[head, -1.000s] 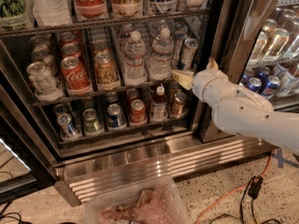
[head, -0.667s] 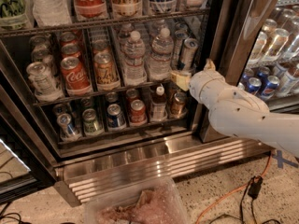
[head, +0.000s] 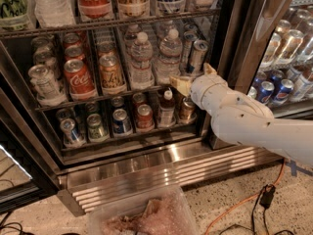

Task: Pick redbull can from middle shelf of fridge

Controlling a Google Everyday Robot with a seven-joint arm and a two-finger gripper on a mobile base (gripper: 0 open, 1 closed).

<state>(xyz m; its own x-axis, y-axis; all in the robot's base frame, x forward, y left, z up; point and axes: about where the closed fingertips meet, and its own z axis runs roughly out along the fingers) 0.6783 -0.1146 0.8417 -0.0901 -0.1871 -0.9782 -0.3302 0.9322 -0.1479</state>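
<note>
The redbull can (head: 197,56), slim with a blue-and-silver body, stands at the right end of the middle shelf (head: 98,99) of the fridge (head: 146,176), next to clear water bottles (head: 142,62). A second slim can stands behind it. My gripper (head: 191,75) is at the end of the white arm, at the shelf's front right edge, just below and in front of the redbull can. Its two yellowish fingers (head: 178,85) are spread apart, with nothing between them. It does not touch the can.
Red cola cans (head: 78,78) and a gold can (head: 110,72) fill the shelf's left. Short mixed cans and small bottles sit on the rack below. The steel door post (head: 244,38) is right of the gripper. A clear plastic bin (head: 146,214) and an orange cable (head: 234,207) lie on the floor.
The arm has moved a little to the left, bringing the gripper nearer the right end of the middle shelf. The cans have not moved.
</note>
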